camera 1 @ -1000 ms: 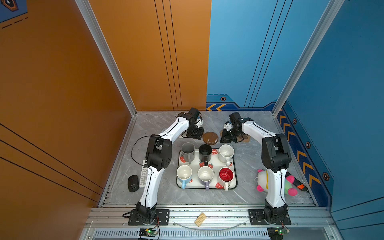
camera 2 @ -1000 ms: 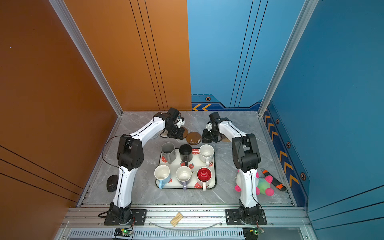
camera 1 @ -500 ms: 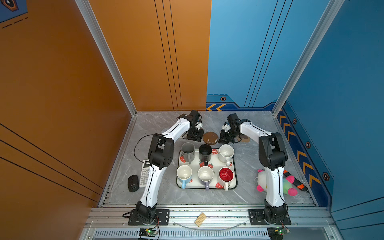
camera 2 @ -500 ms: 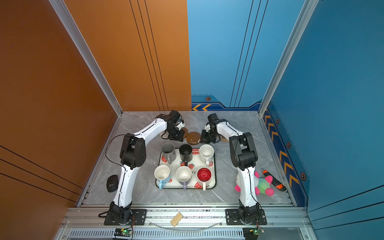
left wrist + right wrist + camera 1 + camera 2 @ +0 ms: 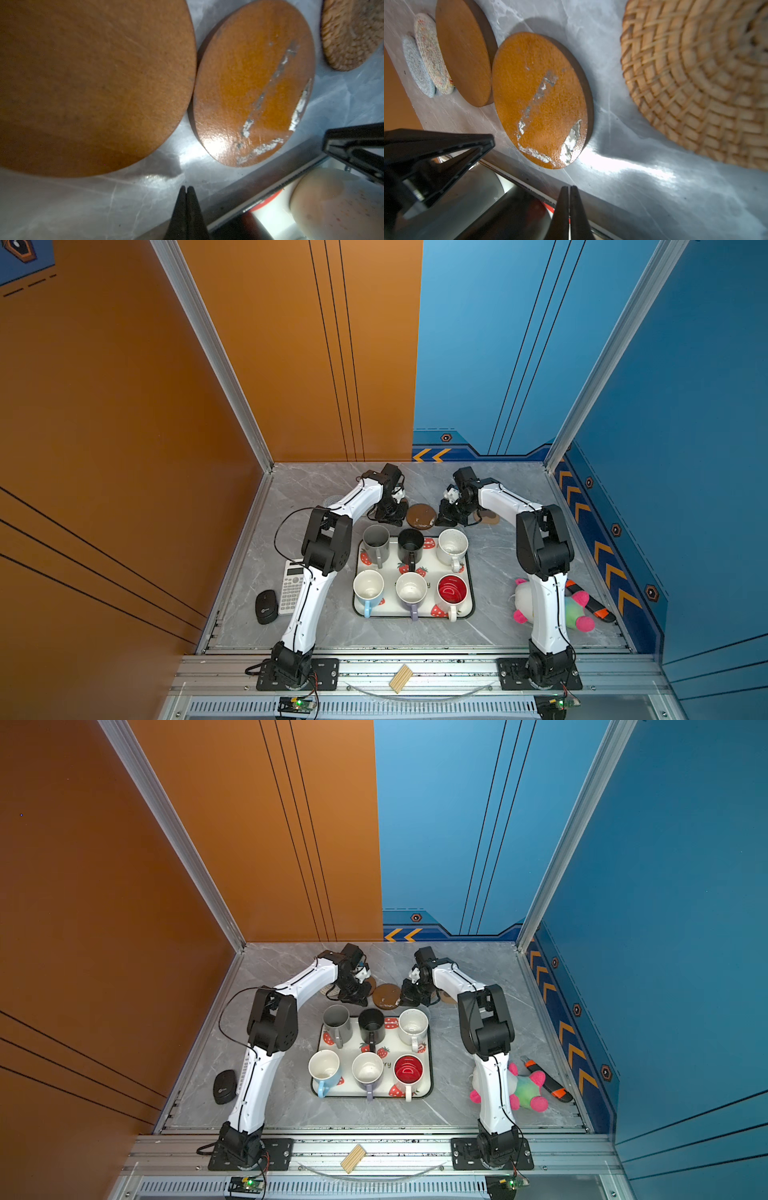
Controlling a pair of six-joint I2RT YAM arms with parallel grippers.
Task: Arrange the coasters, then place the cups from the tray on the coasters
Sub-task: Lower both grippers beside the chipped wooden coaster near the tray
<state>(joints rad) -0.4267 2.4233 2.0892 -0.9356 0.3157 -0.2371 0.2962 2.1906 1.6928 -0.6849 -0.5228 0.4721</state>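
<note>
Beyond the far edge of the large white rounded-rectangle tray with dark rim and red strawberry pictures (image 5: 390, 610), both arms work low over the grey marble tabletop (image 5: 490, 626). Dial centred on the tray, 12 o'clock toward the back wall.

- Scuffed brown wooden disc coaster (image 5: 421, 515) lies flat at 12 o'clock, just off the tray rim.
- Left gripper (image 5: 392, 519) is at 11 o'clock and right gripper (image 5: 446, 519) at 1 o'clock, flanking that disc. Both have their jaws pressed together and carry nothing. The wrist views show the tips over bare table near the rim.
- Plain brown wooden disc coaster (image 5: 93, 83) sits just beside the scuffed one on the 11 o'clock side. Cannot tell whether they touch.
- Toward 10 o'clock, the cream woven coaster (image 5: 431, 56) seems to overlap the grey woven coaster (image 5: 415, 68).
- Tan rattan coaster (image 5: 706, 83) lies at 1 o'clock, clear of the scuffed disc. Paw-print coaster not made out.
- All six cups stand on the tray:
  - Far row: tall grey mug (image 5: 376, 541), black mug (image 5: 410, 543), speckled white mug (image 5: 453, 545).
  - Near row: white mug with blue outside (image 5: 368, 589), white mug with lilac outside (image 5: 411, 589), white mug with red inside (image 5: 452, 591).

Judgement: coaster arranging is the step in hand, and no cup has been moved yet. The 10–11 o'clock end looks bunched. The next move calls for sliding those mats apart until each has room for a mug. Thin flat mats suit a push with closed tips, or spread jaws pinching an edge. The far-row mugs stand close to both wrists.
</note>
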